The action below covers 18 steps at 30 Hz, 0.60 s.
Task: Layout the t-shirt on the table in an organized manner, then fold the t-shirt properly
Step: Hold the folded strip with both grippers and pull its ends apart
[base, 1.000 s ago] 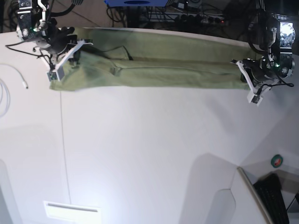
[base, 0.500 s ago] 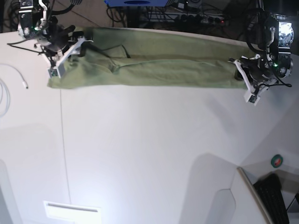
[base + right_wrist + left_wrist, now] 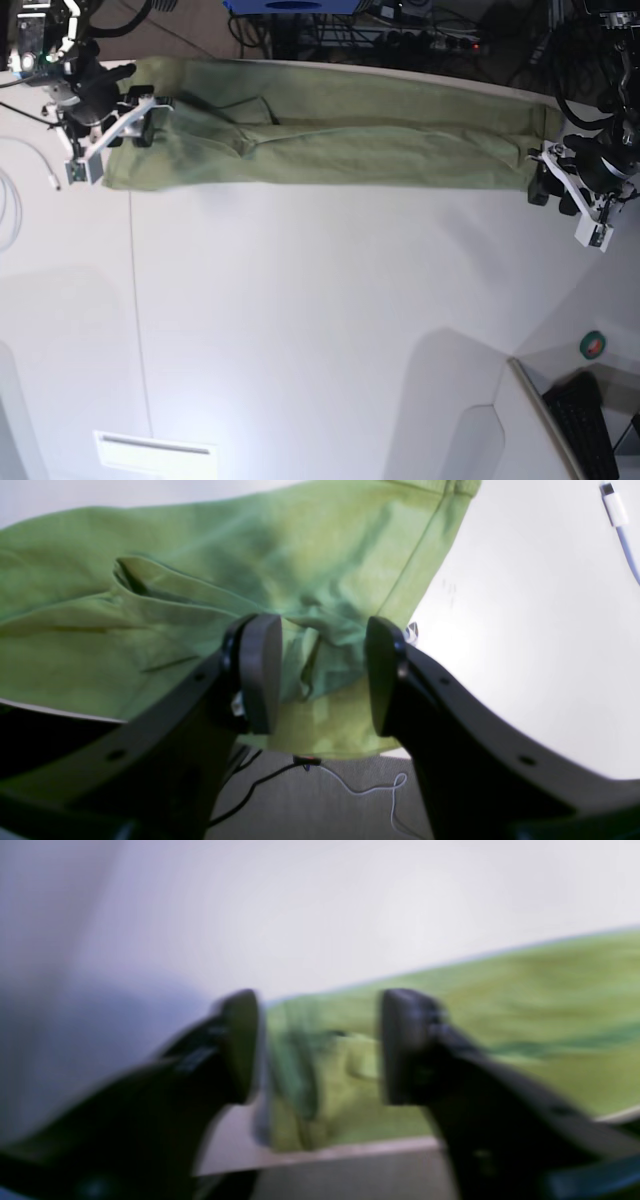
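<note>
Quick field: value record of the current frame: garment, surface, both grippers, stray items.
garment: olive-green soft cloth t-shirt, stretched as a long narrow band along the far edge
surface: large smooth white table with a thin dark seam line
left gripper: jaws apart, at one end of the shirt, cloth between them not clamped; view blurred
right gripper: jaws apart, over the other end, cloth bunched between them, not clamped
stray items: thin white cable on the table near the right arm
</note>
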### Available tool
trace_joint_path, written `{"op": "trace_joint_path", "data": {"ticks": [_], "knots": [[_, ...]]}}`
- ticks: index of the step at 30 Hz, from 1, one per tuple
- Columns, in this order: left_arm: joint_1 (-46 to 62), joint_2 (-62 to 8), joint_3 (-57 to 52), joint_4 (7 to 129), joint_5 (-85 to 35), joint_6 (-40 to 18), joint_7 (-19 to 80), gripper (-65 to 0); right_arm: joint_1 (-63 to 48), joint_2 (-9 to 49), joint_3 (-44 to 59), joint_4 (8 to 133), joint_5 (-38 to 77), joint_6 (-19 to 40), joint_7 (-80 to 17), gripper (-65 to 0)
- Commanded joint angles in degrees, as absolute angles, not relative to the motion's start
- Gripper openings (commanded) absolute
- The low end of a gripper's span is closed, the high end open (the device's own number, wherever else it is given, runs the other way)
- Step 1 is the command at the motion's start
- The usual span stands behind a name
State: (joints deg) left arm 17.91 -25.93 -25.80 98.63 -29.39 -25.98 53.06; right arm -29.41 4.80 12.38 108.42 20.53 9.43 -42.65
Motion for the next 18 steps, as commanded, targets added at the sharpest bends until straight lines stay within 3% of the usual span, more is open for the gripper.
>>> {"op": "trace_joint_path", "data": {"ticks": [1,2,4,13,18], "knots": [[17.6,-26.8,-26.6,98.4,-31.3,-25.9,52.9,-50.5,-28.6,5.1,12.3,108.9,20.8,9.6,-41.3,-43.2],[17.6,-26.2,-26.3,97.1,-33.0,-25.7,52.6,-62.7,-27.9,5.1,12.1,108.2,20.8,9.6,-41.3,-48.0],[16.7,-24.1,-25.2,93.9,-33.5,-25.7,50.9,-65.0,-26.5,5.1,12.1,106.4,20.8,9.6,-41.3,-64.1],[16.1,-18.4,-23.9,80.5,-13.9,-25.7,40.7,-65.0,-24.5,5.1,12.2,96.3,20.8,9.7,-41.1,-65.0],[16.2,-18.6,-24.1,77.5,-12.3,-25.8,40.4,-65.0,-24.7,5.1,12.1,91.6,20.8,9.7,-36.9,-65.0]]}}
